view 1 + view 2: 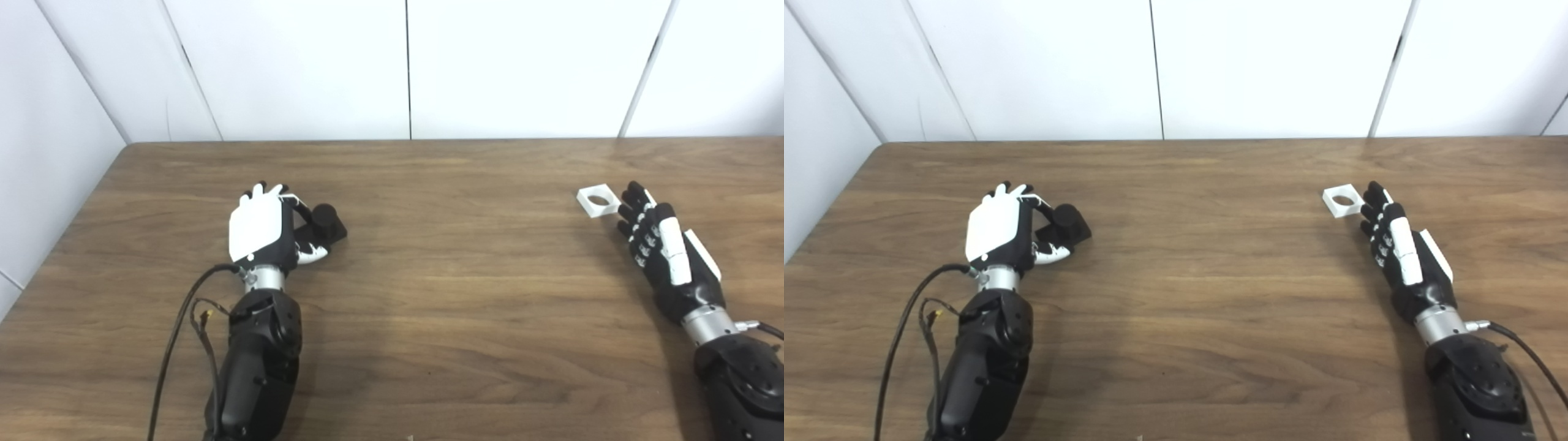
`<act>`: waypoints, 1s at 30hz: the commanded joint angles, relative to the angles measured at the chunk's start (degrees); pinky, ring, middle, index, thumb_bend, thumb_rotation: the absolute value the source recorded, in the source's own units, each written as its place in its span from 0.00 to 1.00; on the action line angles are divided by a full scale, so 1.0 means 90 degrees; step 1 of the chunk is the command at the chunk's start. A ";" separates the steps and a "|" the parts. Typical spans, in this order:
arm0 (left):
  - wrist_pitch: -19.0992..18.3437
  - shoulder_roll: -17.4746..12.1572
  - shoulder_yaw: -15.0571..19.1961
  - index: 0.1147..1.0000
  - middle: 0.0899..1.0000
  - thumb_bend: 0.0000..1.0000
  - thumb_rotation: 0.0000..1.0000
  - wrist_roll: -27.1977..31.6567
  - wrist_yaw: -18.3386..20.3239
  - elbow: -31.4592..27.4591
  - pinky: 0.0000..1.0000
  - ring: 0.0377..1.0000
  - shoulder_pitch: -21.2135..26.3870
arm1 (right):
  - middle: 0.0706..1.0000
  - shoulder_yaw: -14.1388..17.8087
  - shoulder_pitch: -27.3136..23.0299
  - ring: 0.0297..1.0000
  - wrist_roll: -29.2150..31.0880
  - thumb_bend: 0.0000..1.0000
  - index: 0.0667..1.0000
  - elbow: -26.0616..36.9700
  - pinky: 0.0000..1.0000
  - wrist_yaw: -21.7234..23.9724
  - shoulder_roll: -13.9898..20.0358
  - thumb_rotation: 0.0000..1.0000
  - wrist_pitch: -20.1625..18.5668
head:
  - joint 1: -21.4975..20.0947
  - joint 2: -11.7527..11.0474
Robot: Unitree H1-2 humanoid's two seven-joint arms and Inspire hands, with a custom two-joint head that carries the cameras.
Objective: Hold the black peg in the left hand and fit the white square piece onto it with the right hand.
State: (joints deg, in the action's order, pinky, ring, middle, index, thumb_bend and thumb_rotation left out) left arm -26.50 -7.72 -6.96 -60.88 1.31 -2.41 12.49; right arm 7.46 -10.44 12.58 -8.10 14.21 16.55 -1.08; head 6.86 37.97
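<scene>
The black peg [326, 222], a short cylinder on a square base, stands on the wooden table [441, 275] left of centre. My left hand [264, 228] lies just left of it, fingers [298, 206] curving toward the cylinder and thumb by the base, not clamped on it. Far to the right, the white square piece [598, 200] with its round hole lies flat on the table. My right hand [658, 242] hovers open just behind and right of that piece, fingers straight, tips next to its right edge and holding nothing.
White wall panels [404, 67] rise behind the table's far edge and along its left side. A black cable [177, 324] loops off my left forearm over the table. Bare wood [1213, 245] stretches between the two hands.
</scene>
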 commanded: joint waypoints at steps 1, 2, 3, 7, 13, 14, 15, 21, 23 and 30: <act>-0.0019 -0.0075 -0.0088 0.43 0.90 0.52 0.06 0.0046 0.0096 -0.0182 1.00 1.00 0.0023 | 1.00 0.0027 -0.0022 1.00 0.0073 0.57 1.00 0.0161 1.00 -0.0013 -0.0027 1.00 -0.0004 | -0.0018 0.0008; -0.0010 -0.0070 -0.0126 0.43 0.90 0.52 0.06 0.0073 0.0124 -0.0251 1.00 1.00 -0.0007 | 1.00 0.0022 -0.0014 1.00 0.0045 0.57 1.00 0.0172 1.00 -0.0040 -0.0029 1.00 -0.0007 | -0.0018 0.0008; -0.0006 -0.0069 -0.0154 0.43 0.90 0.52 0.06 0.0091 0.0143 -0.0296 1.00 1.00 -0.0026 | 1.00 0.0015 -0.0007 1.00 0.0025 0.57 1.00 0.0180 1.00 -0.0063 -0.0027 1.00 -0.0010 | -0.0018 0.0008; 0.0004 -0.0045 -0.0260 0.43 0.90 0.52 0.06 0.0154 0.0229 -0.0489 1.00 1.00 -0.0113 | 1.00 0.0006 0.0006 1.00 0.0073 0.57 1.00 0.0180 1.00 -0.0045 -0.0023 1.00 0.0020 | -0.0065 0.0017; -0.0001 0.0003 -0.0550 0.43 0.91 0.52 0.06 0.0125 0.0463 -0.0777 1.00 1.00 -0.0241 | 1.00 -0.0014 0.0027 1.00 0.0060 0.59 1.00 0.0218 1.00 -0.0062 -0.0008 1.00 -0.0042 | -0.0093 0.0024; 0.0009 0.0015 -0.0592 0.43 0.91 0.52 0.06 0.0129 0.0501 -0.0829 1.00 1.00 -0.0265 | 1.00 -0.0017 0.0032 1.00 0.0049 0.59 1.00 0.0231 1.00 -0.0074 -0.0011 1.00 -0.0050 | -0.0146 0.0039; 0.0020 0.0022 -0.0628 0.43 0.91 0.52 0.06 0.0140 0.0528 -0.0876 1.00 1.00 -0.0290 | 1.00 -0.0015 0.0037 1.00 0.0051 0.59 1.00 0.0241 1.00 -0.0080 -0.0019 1.00 -0.0039 | -0.0170 0.0038; -0.0018 0.0178 -0.0767 0.43 0.91 0.52 0.06 0.0246 0.0779 -0.1271 1.00 1.00 -0.0450 | 1.00 -0.0027 0.0082 1.00 0.0009 0.58 1.00 0.0333 1.00 -0.0142 -0.0040 1.00 -0.0055 | -0.0222 0.0047; -0.0026 0.0215 -0.0761 0.43 0.91 0.52 0.06 0.0247 0.0951 -0.1431 1.00 1.00 -0.0486 | 1.00 -0.0034 0.0095 1.00 -0.0004 0.57 1.00 0.0343 1.00 -0.0143 -0.0039 1.00 -0.0018 | -0.0267 0.0058; -0.0015 0.0298 -0.0804 0.43 0.91 0.51 0.07 0.0402 0.1489 -0.1960 1.00 1.00 -0.0724 | 1.00 -0.0054 0.0102 1.00 -0.0058 0.57 1.00 0.0400 1.00 -0.0206 -0.0093 1.00 -0.0036 | -0.0374 0.0089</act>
State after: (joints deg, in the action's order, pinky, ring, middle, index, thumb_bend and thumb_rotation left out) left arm -26.76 -5.34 -14.09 -56.97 14.47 -17.50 5.04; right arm 7.12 -8.93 12.32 -5.89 12.69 15.82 -1.45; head 3.43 38.76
